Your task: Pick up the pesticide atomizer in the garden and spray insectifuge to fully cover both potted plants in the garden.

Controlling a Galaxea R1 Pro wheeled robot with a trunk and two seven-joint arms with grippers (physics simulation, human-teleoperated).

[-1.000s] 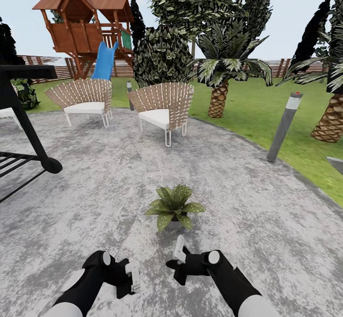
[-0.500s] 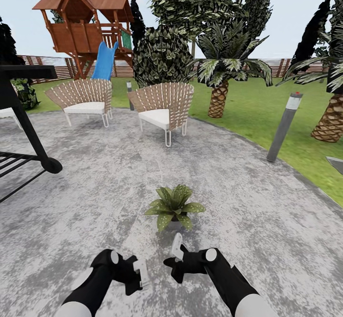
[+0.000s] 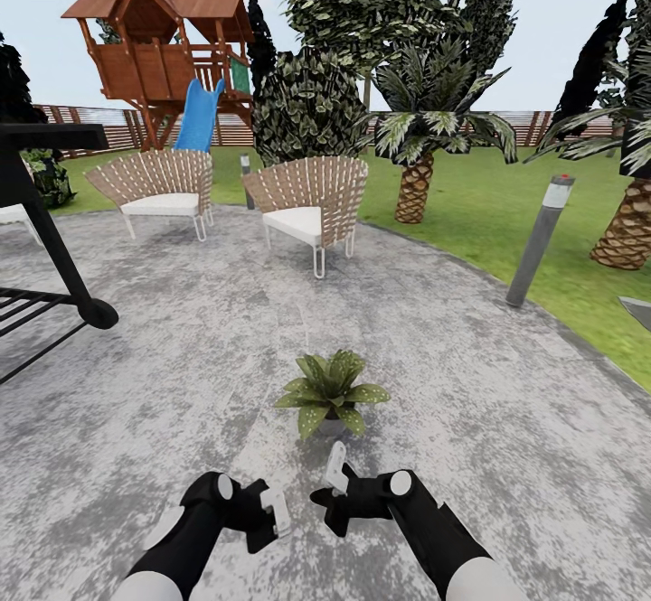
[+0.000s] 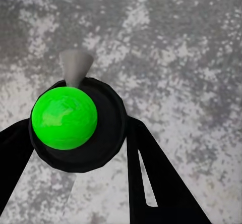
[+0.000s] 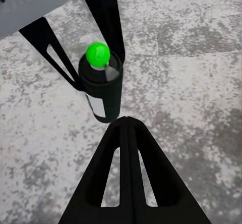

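Grey pot [image 3: 331, 427] under potted plant [image 3: 331, 390] leaves; black frame [image 3: 36, 248] edge-cropped.

Both arms are glossy black with rounded white shells and round white joint caps. The left gripper [image 3: 271, 515] and right gripper [image 3: 333, 483] have flat black triangular fingers [image 5: 128, 178] with slots.

Residential back garden: round grey stone patio [image 3: 181, 375], lawn [image 3: 470, 212], two wicker chairs [image 3: 312, 208], wooden playhouse [image 3: 158, 50] with blue slide [image 3: 199, 115], slatted fence [image 3: 542, 126], palms [image 3: 425, 131].
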